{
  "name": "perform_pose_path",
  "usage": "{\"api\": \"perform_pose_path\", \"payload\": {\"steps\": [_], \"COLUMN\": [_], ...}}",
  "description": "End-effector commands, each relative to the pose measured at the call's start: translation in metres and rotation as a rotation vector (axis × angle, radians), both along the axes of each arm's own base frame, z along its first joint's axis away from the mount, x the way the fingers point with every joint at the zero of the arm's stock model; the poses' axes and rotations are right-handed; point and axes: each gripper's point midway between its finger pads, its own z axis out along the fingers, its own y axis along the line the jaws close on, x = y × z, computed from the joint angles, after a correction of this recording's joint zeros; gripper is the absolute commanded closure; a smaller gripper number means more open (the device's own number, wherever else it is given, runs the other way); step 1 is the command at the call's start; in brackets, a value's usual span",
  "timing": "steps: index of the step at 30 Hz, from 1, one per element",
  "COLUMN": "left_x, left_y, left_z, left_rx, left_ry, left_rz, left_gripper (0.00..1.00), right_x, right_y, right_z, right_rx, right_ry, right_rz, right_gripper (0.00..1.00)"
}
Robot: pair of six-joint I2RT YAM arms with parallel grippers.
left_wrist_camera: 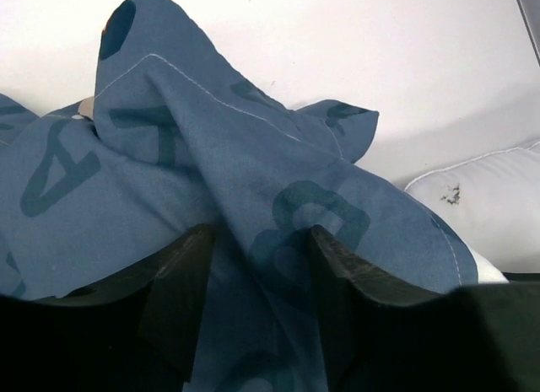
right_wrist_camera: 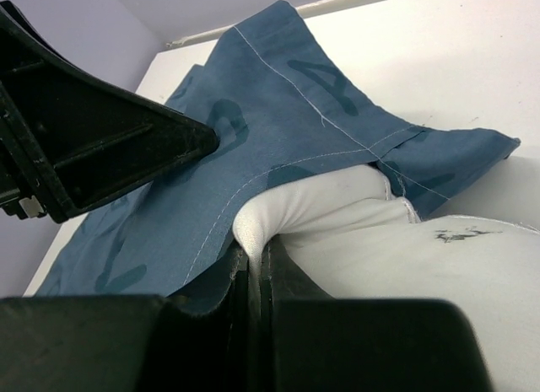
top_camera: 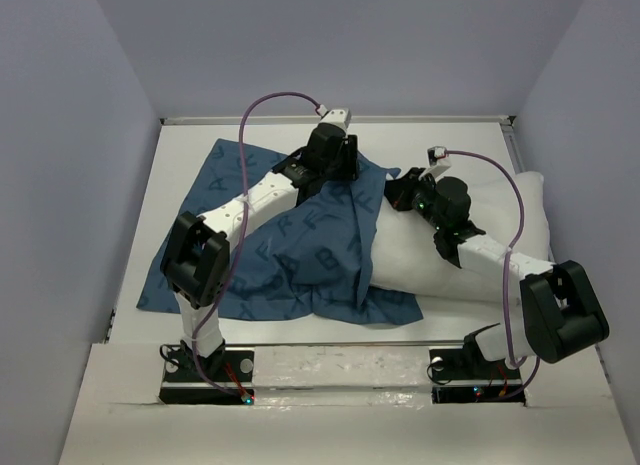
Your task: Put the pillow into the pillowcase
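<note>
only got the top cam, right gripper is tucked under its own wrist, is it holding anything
Observer: Yes. The right wrist view shows the right gripper shut on a pinched fold of the pillow.
Operator: ok and the left one, open or gripping
Observer: In the left wrist view the left gripper has its jaws apart, with a raised fold of the pillowcase between them. Whether they press it I cannot tell.
Operator: is the corner inside the case yet
Observer: The right wrist view shows the pillowcase's stitched edge draped over the pillow's corner, just beyond that grip.
</note>
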Motion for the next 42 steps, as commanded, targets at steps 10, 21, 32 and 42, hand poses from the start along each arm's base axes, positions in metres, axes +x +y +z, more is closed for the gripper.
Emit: {"api": "perform_pose_path", "payload": {"steps": [10,21,32,42], "left_x": [-0.067,-0.181,-0.203,-0.118], "left_y": [-0.085,-0.121,-0.114,0.011], "left_z": [0.111,0.201,0.184,0.122], "left_rx": [-0.381,-0.765,-0.842,-0.271], "left_ry": [-0.117,-0.066,0.019,-0.218], "left_rz": [-0.34,-0.685,-0.651,-0.09], "left_gripper": [1.0,1.0,1.0,0.06], "right_x": [-0.007,0.027,0.096,0.09], "right_y": [0.037,0.096,0.065,-0.007], "right_z": [0.05,0.056,0.034,-0.007], "right_rx": [0.141,0.409,0.439,0.217], "right_ry": [-0.143,-0.131,0.036,0.158], "right_rz": [0.128,0.178,-0.258,-0.414], "right_gripper": [1.0,1.0,1.0,1.0]}}
